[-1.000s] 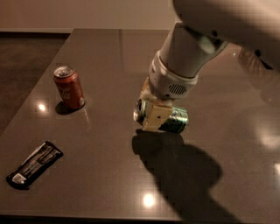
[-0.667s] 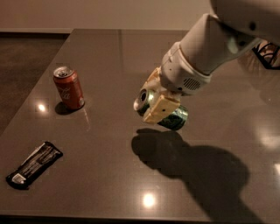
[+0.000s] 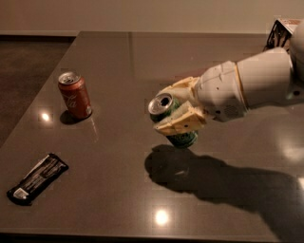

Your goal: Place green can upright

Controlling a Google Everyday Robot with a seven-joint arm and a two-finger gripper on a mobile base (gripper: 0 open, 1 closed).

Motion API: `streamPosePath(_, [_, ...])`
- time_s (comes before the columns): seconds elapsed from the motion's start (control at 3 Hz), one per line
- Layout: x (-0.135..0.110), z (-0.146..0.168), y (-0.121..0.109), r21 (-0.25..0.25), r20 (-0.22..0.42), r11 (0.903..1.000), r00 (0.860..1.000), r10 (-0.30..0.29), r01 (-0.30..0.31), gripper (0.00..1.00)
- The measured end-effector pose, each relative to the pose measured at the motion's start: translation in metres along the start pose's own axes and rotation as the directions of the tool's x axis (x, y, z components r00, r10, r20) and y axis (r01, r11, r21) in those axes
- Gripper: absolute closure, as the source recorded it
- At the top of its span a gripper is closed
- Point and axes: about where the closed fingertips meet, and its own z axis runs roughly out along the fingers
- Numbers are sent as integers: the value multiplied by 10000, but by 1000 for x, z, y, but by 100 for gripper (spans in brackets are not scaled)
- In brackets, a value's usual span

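Wide dark grey table (image 3: 114, 61), polished, glossy w/ round light spots (image 3: 161, 217) reflected near front edge and at left. Pale wall (image 3: 142, 14) behind, darker floor (image 3: 23, 71) off left side. Big white arm (image 3: 251, 85) reaching in from right, casting broad shadow (image 3: 204, 175) across table front-right. Dark object at far upper-right corner, behind arm, can't tell what. At arm's end, cream-coloured gripper (image 3: 165, 110), near table centre, fingers clamped across the green can (image 3: 182, 138), one above and one below. Green can tilted, silver top w/ opening facing up-left, green end lower-right, right over the shadow; whether touching the table, can't tell. Label mostly hidden by fingers, no lettering readable. Well apart at left: red cola can (image 3: 75, 95), standing upright, silver top, white script on red, looks like Coca-Cola but only partly legible. At front-left corner: black flat packet (image 3: 38, 178), lying at an angle, pale print along it and white patch at one end, text too small to read.
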Motion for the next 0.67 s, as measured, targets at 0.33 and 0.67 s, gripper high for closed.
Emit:
streamPosePath(0.33, [-4,-3,6,181,1586,9973,9851,671,-708,100])
streamPosePath(0.67, [-7,-2,11,15,2861,9901,9488,1337,-1400,100])
